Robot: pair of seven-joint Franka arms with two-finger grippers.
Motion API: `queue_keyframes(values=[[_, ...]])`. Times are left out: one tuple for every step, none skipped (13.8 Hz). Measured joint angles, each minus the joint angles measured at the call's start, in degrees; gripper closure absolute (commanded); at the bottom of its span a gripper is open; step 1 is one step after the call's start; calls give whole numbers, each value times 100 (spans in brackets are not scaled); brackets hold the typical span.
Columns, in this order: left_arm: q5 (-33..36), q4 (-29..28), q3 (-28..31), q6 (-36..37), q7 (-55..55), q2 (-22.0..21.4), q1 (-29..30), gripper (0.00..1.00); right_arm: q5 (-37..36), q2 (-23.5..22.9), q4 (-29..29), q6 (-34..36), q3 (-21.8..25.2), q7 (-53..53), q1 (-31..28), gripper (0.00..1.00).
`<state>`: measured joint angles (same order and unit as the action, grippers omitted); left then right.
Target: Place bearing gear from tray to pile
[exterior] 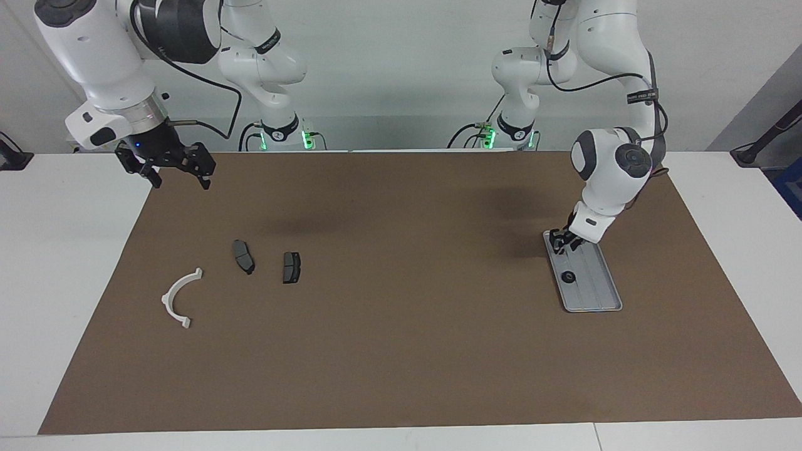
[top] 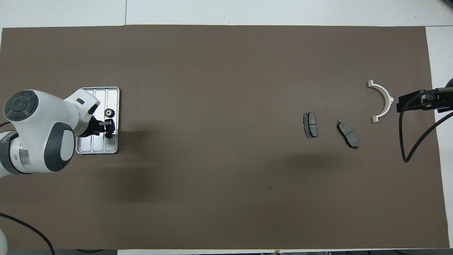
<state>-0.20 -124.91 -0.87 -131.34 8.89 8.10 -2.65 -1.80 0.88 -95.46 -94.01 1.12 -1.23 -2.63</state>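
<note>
Both robot arms are white and round, like fat tubes joined together. The joints have dark grey round caps and black rings around them. The left arm [exterior: 611, 169] has a thin black cable looping along it and a black strap with small white writing. The right arm [exterior: 103, 69] has a big dark grey part near its top, a shiny silver ring at the wrist, and a black cable hanging beside it. Each base has a black band and small green lights. The claws at the ends are black.
</note>
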Motion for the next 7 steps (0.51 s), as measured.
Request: queue_keyframes(values=[[0, 0, 0, -15, 0, 13, 0, 55, 0, 0, 0, 0, 1, -48, -44, 0], [0, 0, 1, -25, 0, 24, 0, 56, 0, 0, 0, 0, 2, -65, -79, 0], [0, 0, 1, -32, 0, 44, 0, 56, 0, 0, 0, 0, 4, -72, -95, 0], [0, 0, 1, -41, 0, 70, 0, 57, 0, 0, 0, 0, 4, -72, -97, 0], [0, 0, 2, -48, 0, 100, 0, 57, 0, 0, 0, 0, 3, -72, -96, 0], [0, 0, 4, -53, 0, 126, 1, 57, 0, 0, 0, 0, 2, -72, -96, 0], [0, 0, 9, -57, 0, 143, 3, 57, 0, 0, 0, 0, 2, -72, -96, 0]])
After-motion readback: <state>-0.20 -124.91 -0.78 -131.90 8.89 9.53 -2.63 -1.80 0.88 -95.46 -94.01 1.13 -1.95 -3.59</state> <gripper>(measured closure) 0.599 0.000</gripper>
